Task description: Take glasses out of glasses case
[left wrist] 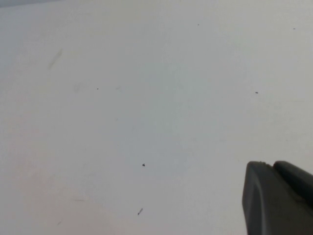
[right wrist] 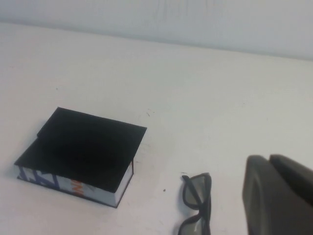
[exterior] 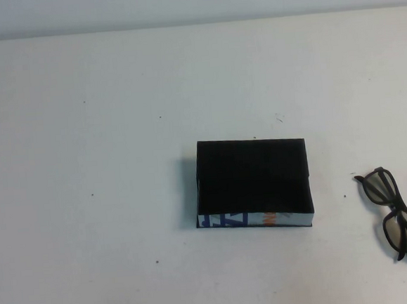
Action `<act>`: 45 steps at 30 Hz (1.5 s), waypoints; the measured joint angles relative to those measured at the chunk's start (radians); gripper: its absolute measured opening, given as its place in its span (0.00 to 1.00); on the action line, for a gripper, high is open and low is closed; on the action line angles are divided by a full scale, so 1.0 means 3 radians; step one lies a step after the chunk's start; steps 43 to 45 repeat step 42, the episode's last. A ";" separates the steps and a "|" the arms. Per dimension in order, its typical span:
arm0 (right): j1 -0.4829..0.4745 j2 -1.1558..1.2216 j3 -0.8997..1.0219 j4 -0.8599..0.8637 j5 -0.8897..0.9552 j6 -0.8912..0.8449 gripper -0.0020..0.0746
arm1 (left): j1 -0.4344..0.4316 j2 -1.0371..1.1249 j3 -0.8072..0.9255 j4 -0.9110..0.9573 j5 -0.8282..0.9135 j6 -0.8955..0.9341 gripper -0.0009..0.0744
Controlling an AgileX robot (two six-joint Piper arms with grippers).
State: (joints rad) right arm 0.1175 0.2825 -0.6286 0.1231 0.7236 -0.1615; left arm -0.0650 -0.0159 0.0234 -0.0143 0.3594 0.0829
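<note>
The glasses case [exterior: 255, 220] sits open near the table's middle, its black inside empty and its white printed wall facing me. The glasses [exterior: 378, 189], folded, with black frame and greyish lenses, lie on the table to the right of the case, apart from it. In the right wrist view the case [right wrist: 73, 186] and the glasses [right wrist: 194, 192] both show, with my right gripper [right wrist: 268, 157] shut and empty above the table beside the glasses. My left gripper [left wrist: 271, 164] is shut and empty over bare table. Neither gripper shows in the high view.
The white table [exterior: 89, 133] runs back to a pale wall [exterior: 192, 1] at the far edge. Small dark specks mark the surface.
</note>
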 joint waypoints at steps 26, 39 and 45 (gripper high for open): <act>0.0000 -0.0903 0.2092 0.0023 -0.1568 0.0051 0.00 | 0.0000 0.0000 0.0000 0.0000 0.0000 0.0000 0.01; 0.0000 -0.0970 0.2188 -0.0056 -0.1381 0.0318 0.00 | 0.0000 0.0000 0.0000 0.0000 0.0000 0.0000 0.01; 0.0000 -0.0970 0.2188 -0.0056 -0.1381 0.0318 0.00 | 0.0000 0.0000 0.0000 0.0000 0.0000 0.0000 0.01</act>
